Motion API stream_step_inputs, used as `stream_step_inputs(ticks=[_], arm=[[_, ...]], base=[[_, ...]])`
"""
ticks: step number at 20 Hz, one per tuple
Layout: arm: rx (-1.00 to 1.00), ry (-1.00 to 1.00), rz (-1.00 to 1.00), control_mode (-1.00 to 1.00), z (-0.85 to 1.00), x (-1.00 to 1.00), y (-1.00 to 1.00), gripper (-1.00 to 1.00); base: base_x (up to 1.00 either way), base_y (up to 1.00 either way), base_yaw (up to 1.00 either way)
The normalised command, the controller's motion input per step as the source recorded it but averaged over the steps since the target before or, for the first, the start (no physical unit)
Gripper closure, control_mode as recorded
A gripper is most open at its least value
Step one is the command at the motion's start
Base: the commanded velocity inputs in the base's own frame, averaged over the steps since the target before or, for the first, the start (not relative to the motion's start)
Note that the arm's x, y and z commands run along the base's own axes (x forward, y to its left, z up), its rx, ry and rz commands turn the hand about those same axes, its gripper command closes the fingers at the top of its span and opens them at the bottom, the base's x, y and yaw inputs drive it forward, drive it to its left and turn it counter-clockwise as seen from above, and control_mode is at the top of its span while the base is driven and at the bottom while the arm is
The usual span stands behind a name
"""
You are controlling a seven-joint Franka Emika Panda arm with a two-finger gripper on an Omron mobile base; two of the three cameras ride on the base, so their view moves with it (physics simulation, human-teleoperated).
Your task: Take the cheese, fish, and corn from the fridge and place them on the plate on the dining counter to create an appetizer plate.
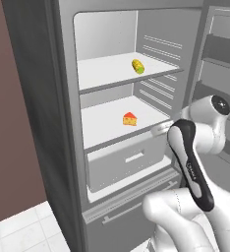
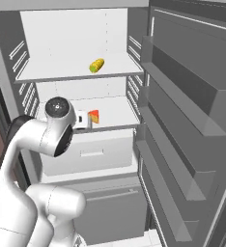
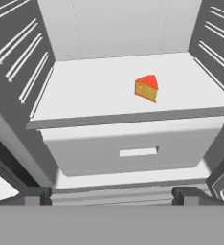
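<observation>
The fridge (image 1: 38, 98) stands open with a white interior. On its upper shelf lies the corn (image 1: 138, 66) (image 2: 97, 65), a short yellow cob with a green end. The cheese (image 1: 129, 119) (image 2: 93, 116) (image 3: 147, 88), an orange wedge with a red rind, sits on the lower shelf. My gripper (image 1: 156, 130) (image 2: 84, 120) (image 3: 111, 196) hovers at that shelf's front edge, short of the cheese, open with nothing between its fingertips (image 3: 37, 196). The fish, the plate and the dining counter are out of view.
A white drawer (image 1: 127, 160) (image 3: 138, 152) sits just below the lower shelf. The ribbed fridge door (image 2: 182, 135) with its deep racks stands open close on the right. A dark wall (image 1: 9, 147) and pale floor tiles (image 1: 18, 231) lie left of the fridge.
</observation>
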Motion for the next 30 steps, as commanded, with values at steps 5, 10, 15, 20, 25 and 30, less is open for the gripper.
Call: stream_step_inputs(ticks=[5,10,15,20,25,30], arm=[[-0.09,0.0,0.03,-1.0,-0.29,0.45,0.0,-1.0],[-0.05,0.01,0.0,-1.0,-0.27,0.59,-0.01,-1.0],[0.0,0.0,0.0,-1.0,-0.15,0.73,-0.1,-1.0],[0.0,0.0,0.0,-1.0,0.0,0.64,-0.03,-1.0],[0.0,0.0,0.0,-1.0,0.0,0.58,0.0,-1.0],[0.0,0.0,0.0,-1.0,-0.24,0.46,0.0,-1.0]], base=[[0.0,0.0,0.0],[0.0,0.0,0.0],[0.0,0.0,0.0],[0.0,0.0,0.0],[0.0,0.0,0.0],[0.0,0.0,0.0]])
